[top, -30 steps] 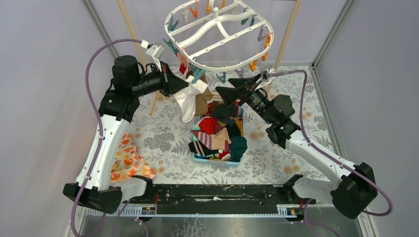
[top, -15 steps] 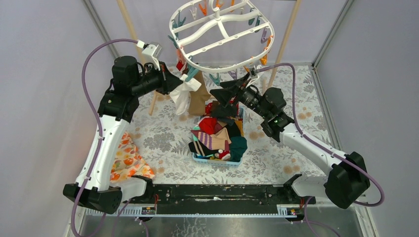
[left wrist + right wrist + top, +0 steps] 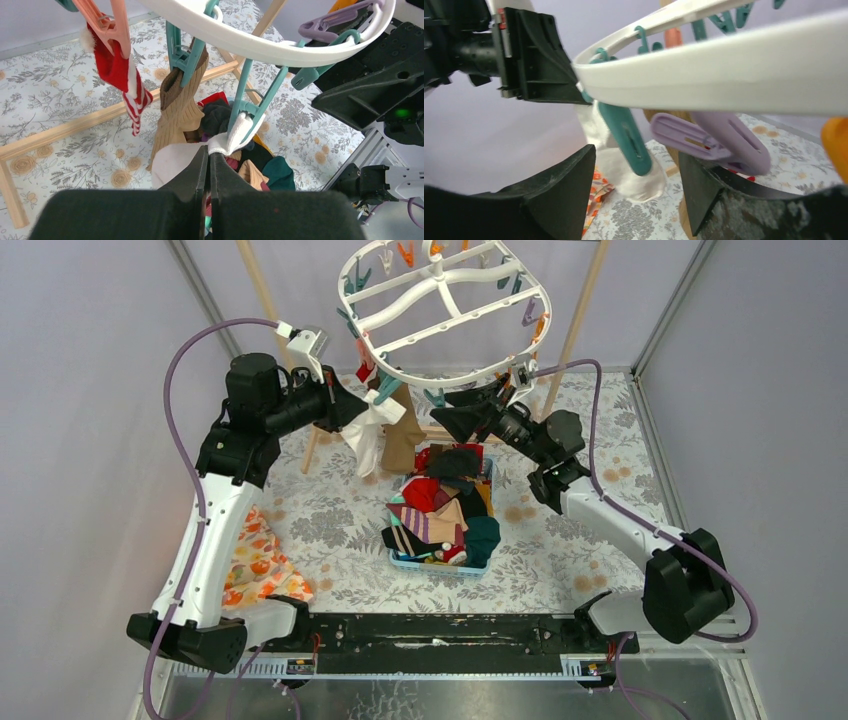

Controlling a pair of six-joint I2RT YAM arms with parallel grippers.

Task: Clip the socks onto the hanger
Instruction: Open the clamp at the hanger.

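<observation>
The left end effector [image 3: 209, 154] is pressed together on the cuff of the small white fabric sock [image 3: 239, 134]. The cuff appears to be caught in a teal plastic peg [image 3: 250, 97] at 8 o'clock on the large white oval plastic hanger [image 3: 455, 377]. The right end effector [image 3: 636, 172] is spread beneath the rim. If the peg grips too little cloth, any swing of the hanger could pull the cuff free. The counter [image 3: 330, 520] has a grey floral pattern, and plain lavender walls [image 3: 100, 390] enclose it.

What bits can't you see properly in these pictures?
- Top view: the hanger's far rim, cut off by the top edge.
- Top view: the basket's bottom, under the socks.
- Left wrist view: the white sock's lower part, behind the left gripper.
- Right wrist view: an orange shape, cut by the right edge.
</observation>
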